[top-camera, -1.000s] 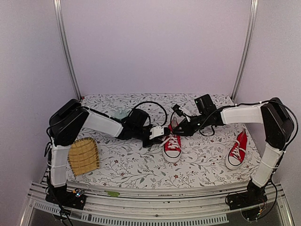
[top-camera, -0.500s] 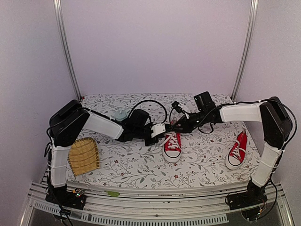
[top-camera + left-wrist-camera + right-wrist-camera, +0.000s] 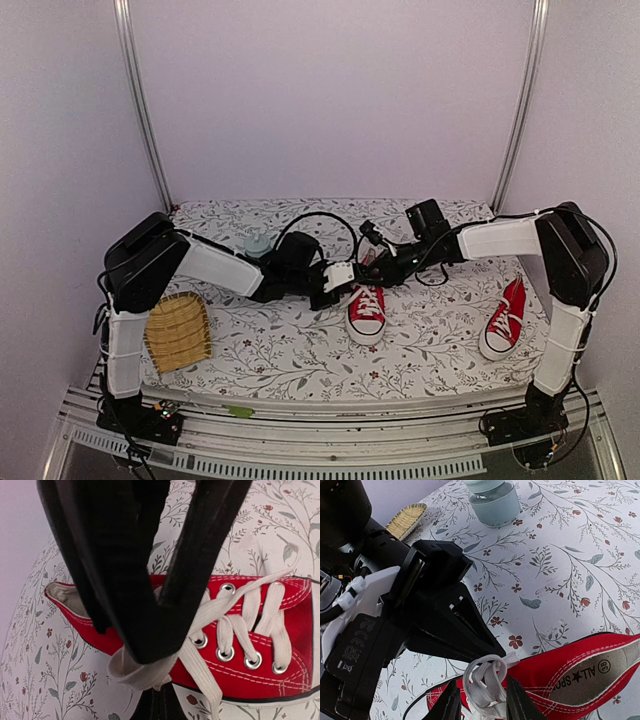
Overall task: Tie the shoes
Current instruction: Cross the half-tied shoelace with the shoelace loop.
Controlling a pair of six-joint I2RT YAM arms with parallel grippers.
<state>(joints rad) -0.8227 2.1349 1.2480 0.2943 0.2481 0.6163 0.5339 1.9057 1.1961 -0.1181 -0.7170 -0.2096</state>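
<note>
Shoes lie well apart on the floral surface. One shoe sits near the middle with its toe toward the near edge, and the other shoe lies close to the right edge, with no gripper near it.

By my reading the task is at an early stage. No finished bow shows on the middle shoe: its white lace runs through the eyelets and trails loose at the top. On the shoe by the right edge the lacing is too small to judge, so it probably remains to be done as well.

Both arms rise from the near corners, elbows out toward the left and right edges, forearms converging low over the heel end of the middle shoe.

The left end effector has its fingers pressed together, pinching a flat fold of lace just beside the shoe's side wall. The right end effector has its fingers apart with a bunched loop of lace between them. Whether they squeeze the loop or only flank it, I cannot tell.

A woven mat lies near the left edge and a pale jar stands toward the far side.
</note>
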